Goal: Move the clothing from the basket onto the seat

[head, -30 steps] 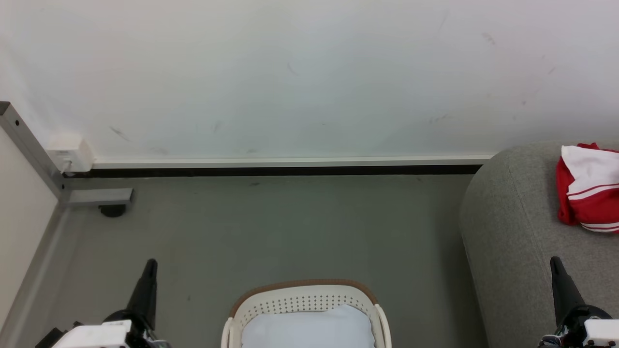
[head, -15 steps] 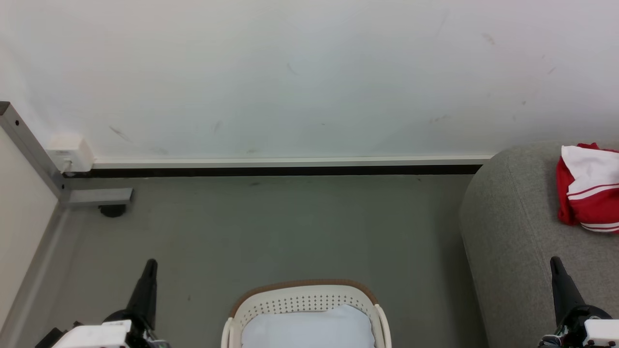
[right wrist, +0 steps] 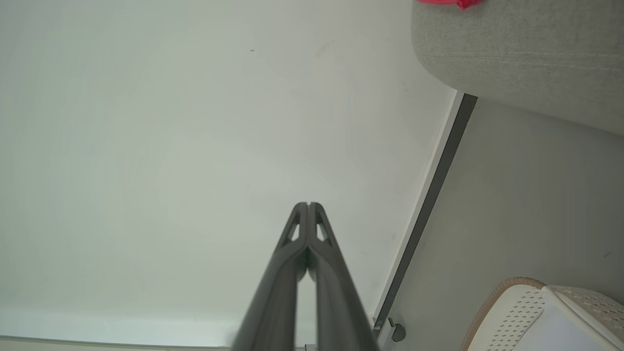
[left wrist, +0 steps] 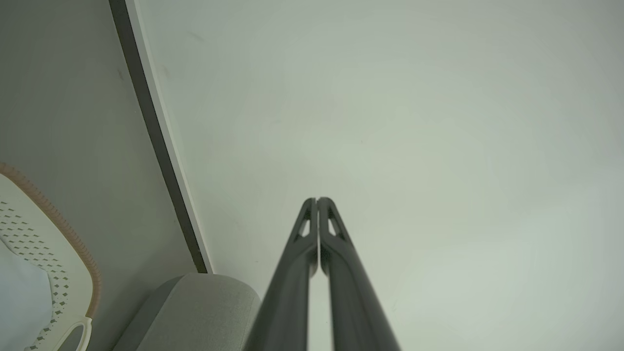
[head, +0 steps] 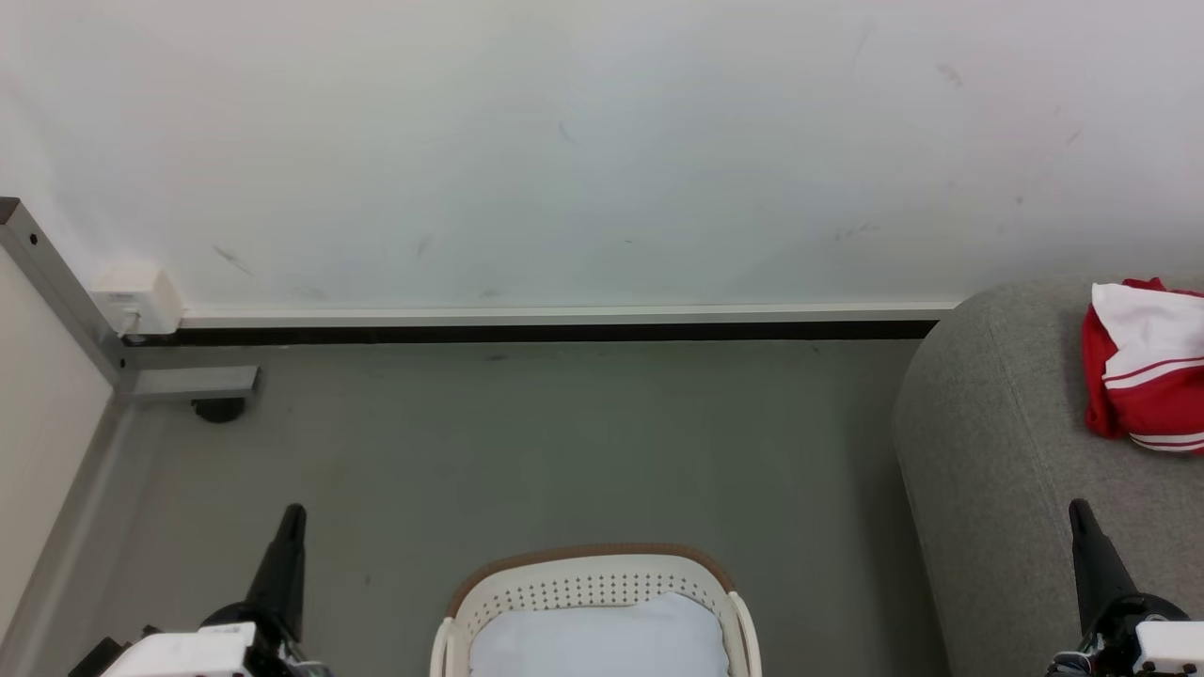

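At the far left a grey metal bar (head: 56,282) rises from the floor (head: 564,442) beside the wall (head: 602,141), with a small white box (head: 136,296) at the left end of the skirting; the left gripper (head: 293,515) hangs over the floor, its two fingers pressed together along their length with nothing between them; the basket (head: 591,557) stands on the floor between the grippers, well apart from the skirting, and a pale cloth (head: 602,639) lies in it; the seat (head: 997,451) stands to the right of the basket, its far end near the wall; the clothing (head: 1152,395), red with a white panel and thin white stripes, lies bunched on the seat near its far edge, a little in from its left edge, and is cut off by the frame's border; the right gripper (head: 1080,512) hangs over the seat's near part, fingers closed tip to tip, holding nothing.
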You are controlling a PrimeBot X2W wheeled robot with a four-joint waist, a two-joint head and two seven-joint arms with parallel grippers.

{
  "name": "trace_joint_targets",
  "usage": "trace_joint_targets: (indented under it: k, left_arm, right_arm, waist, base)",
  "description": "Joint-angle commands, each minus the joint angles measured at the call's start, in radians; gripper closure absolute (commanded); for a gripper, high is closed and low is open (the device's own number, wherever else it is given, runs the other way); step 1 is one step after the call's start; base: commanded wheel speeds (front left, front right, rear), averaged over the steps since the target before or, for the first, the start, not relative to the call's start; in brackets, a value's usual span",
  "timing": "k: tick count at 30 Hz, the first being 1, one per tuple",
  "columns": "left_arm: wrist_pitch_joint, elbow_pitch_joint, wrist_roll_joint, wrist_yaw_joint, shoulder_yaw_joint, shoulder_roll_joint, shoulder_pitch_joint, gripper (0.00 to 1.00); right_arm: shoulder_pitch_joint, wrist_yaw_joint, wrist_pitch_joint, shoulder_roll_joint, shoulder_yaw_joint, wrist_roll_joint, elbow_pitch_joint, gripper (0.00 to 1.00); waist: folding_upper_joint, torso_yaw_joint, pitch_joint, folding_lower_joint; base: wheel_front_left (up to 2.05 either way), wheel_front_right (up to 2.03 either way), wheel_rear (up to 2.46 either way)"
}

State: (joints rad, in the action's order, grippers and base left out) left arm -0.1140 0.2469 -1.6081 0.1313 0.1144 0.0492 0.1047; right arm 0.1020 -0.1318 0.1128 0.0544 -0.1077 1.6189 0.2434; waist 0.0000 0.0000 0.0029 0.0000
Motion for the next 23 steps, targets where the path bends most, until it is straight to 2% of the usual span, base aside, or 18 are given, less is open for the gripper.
trace_joint_targets:
  k: [1,23]
  left_arm:
    - [-0.005,-0.003,-0.008,-0.001,0.003,0.002,0.009,1.00]
    - [-0.005,-0.003,-0.007,-0.001,0.003,0.002,0.009,1.00]
  right_arm:
    - [0.013,0.002,-0.001,0.000,-0.004,-0.004,0.003,1.00]
    - [0.014,0.002,0.001,-0.001,-0.006,-0.007,0.003,1.00]
  waist:
    - [0.0000,0.000,0.000,0.0000]
    - [0.0000,0.000,0.000,0.0000]
  base:
    - [0.00,0.00,0.00]
    - [0.00,0.00,0.00]
